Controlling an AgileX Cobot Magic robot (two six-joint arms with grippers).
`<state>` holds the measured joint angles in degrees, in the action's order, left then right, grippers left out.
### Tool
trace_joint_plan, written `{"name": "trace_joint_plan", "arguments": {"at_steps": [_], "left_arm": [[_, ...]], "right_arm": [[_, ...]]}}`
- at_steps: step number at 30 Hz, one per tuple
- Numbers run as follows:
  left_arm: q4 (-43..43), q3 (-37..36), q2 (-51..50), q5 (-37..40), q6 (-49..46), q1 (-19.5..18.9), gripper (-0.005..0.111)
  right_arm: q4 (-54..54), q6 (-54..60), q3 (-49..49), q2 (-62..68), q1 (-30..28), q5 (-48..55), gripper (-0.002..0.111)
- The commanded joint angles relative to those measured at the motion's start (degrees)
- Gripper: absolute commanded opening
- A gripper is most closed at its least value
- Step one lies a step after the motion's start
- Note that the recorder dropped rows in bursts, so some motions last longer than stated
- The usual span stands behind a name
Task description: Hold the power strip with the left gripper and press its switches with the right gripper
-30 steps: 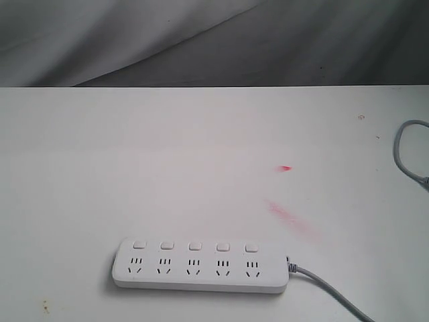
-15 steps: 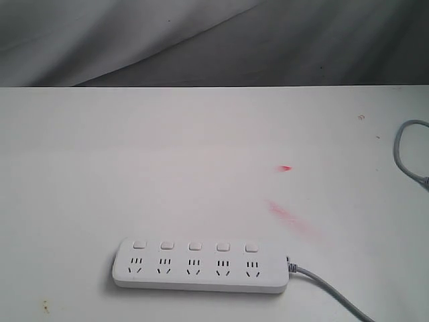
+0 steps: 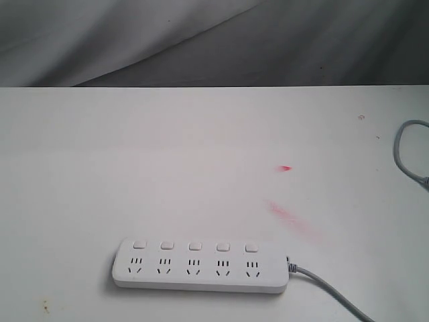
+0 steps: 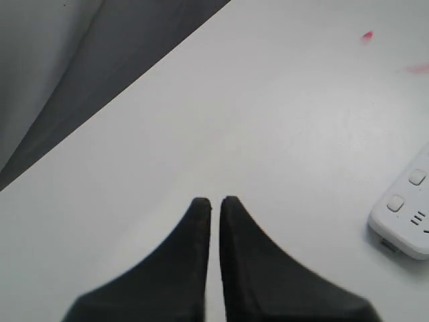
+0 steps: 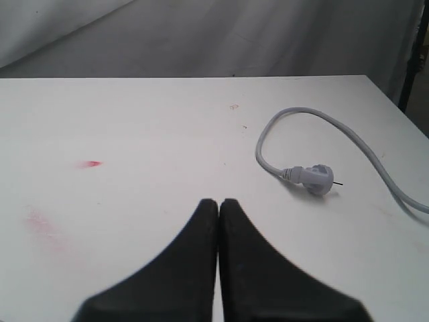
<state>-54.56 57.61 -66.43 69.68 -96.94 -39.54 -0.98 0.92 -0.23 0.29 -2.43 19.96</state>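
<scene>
The white power strip (image 3: 200, 267) lies flat near the table's front edge, its five switches (image 3: 195, 247) in a row above the sockets and its grey cord (image 3: 332, 295) trailing off to the right. Neither arm shows in the exterior view. In the left wrist view my left gripper (image 4: 214, 201) is shut with nothing between its fingers, and one end of the power strip (image 4: 406, 213) lies apart from it. My right gripper (image 5: 218, 202) is shut and empty over bare table; the strip does not show in its view.
The cord's grey loop (image 5: 315, 134) ends in a plug (image 5: 315, 178) on the right side of the white table (image 3: 167, 168); the loop (image 3: 405, 151) also shows at the exterior view's right edge. Red marks (image 3: 289, 216) stain the tabletop. Grey cloth hangs behind the table.
</scene>
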Motion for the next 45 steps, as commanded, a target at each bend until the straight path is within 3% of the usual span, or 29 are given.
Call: {"name": "trace_joint_plan", "arguments": {"at_steps": [1,5,17,20,25,27,29,36,45], "left_arm": [[-2.9,-0.1,-0.2,0.3,1.0,-0.2,0.007],[-4.1,-0.1,-0.4,0.3,0.5,-0.2,0.007],[7.1,-0.1,-1.5,0.3,-5.5,0.7,0.011],[12.0,-0.1,-4.7,0.3,-8.5,2.9,0.027],[18.4,-0.1,-12.6,0.3,-8.5,7.7,0.078],[18.1,-0.1,-15.2,0.3,-8.6,9.3,0.094],[17.6,-0.1,-17.2,0.3,-11.0,10.7,0.102],[16.1,-0.1,-24.3,0.3,-23.1,16.6,0.103],[14.3,-1.2,-30.8,0.3,-23.1,25.4,0.103]], "right_arm": [[-0.1,-0.1,0.2,-0.3,-0.3,-0.4,0.000],[-0.1,-0.1,0.2,-0.3,-0.3,-0.4,0.000],[-0.1,-0.1,0.2,-0.3,-0.3,-0.4,0.000],[-0.1,-0.1,0.2,-0.3,-0.3,-0.4,0.000],[-0.1,-0.1,0.2,-0.3,-0.3,-0.4,0.000],[-0.1,-0.1,0.2,-0.3,-0.3,-0.4,0.000],[-0.1,-0.1,0.2,-0.3,-0.3,-0.4,0.000],[-0.1,-0.1,0.2,-0.3,-0.3,-0.4,0.000],[-0.1,-0.1,0.2,-0.3,-0.3,-0.4,0.000]]}}
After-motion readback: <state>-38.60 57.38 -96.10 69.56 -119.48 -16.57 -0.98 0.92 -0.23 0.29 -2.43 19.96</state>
